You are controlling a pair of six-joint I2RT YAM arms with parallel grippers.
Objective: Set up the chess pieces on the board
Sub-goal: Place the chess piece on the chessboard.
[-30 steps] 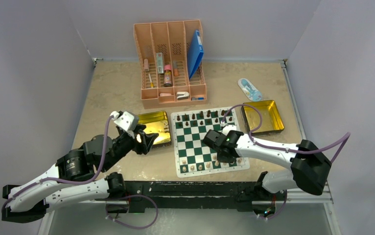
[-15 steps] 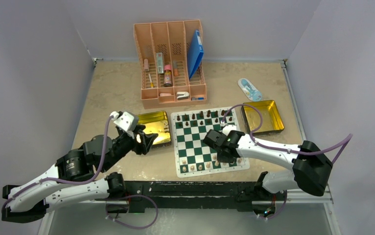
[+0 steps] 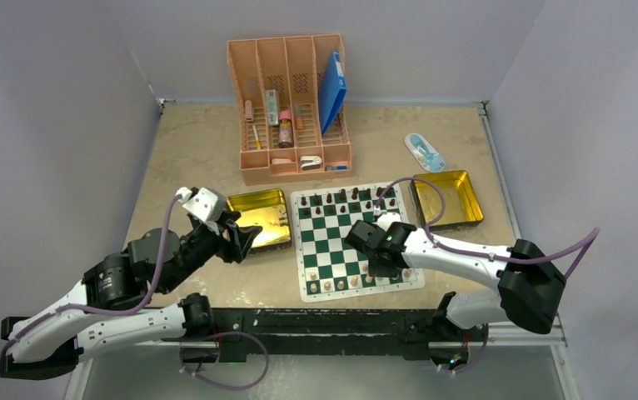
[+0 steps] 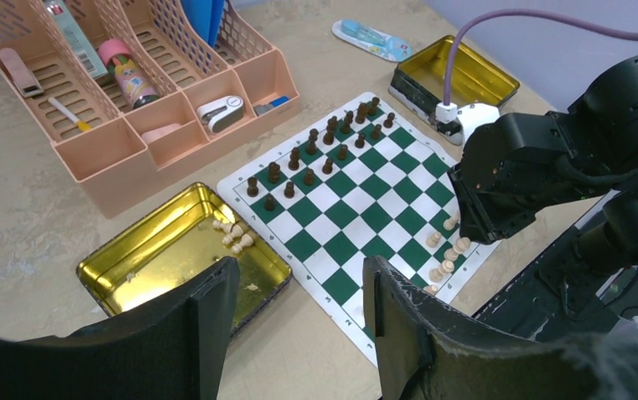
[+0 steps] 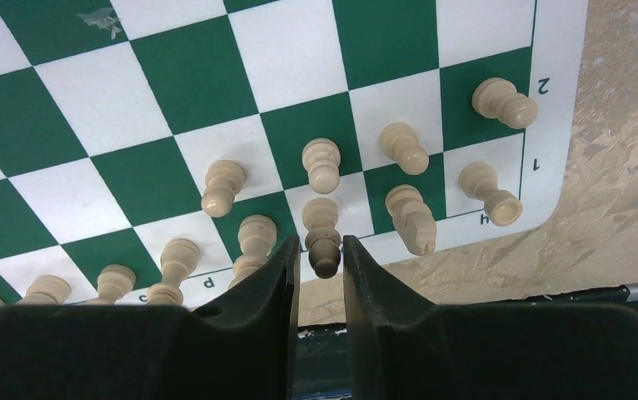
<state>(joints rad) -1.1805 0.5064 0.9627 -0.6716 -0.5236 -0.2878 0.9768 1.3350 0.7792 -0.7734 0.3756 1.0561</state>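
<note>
- Top view: since a second ago the left gripper [image 3: 245, 240] has barely moved. It now hangs at the near edge of the gold tin [image 3: 253, 197], off the board [image 3: 330, 229].
- The right gripper [image 3: 374, 268] has not shifted. It sits low over the near right corner of the board, among the pale pieces [image 3: 332, 285].
- The dark pieces [image 3: 345, 198] occupy the two far rows.
- Left wrist view: the left jaws stand wide apart with nothing between them. Several loose pale pieces [image 4: 232, 233] lie in the tin, just beside the board's left edge.
- Judgement: the left arm is empty, so those pieces are yet to be fetched.
- Right wrist view: the fingers [image 5: 286, 275] straddle one pale piece [image 5: 322, 237], which stands upright on the nearest row. The gap on either side of it is very narrow. I cannot tell whether it is pinched or already let go.
- Judgement: the step in hand is seating this piece. The pale side is partly filled, and the dark side looks complete.
</note>
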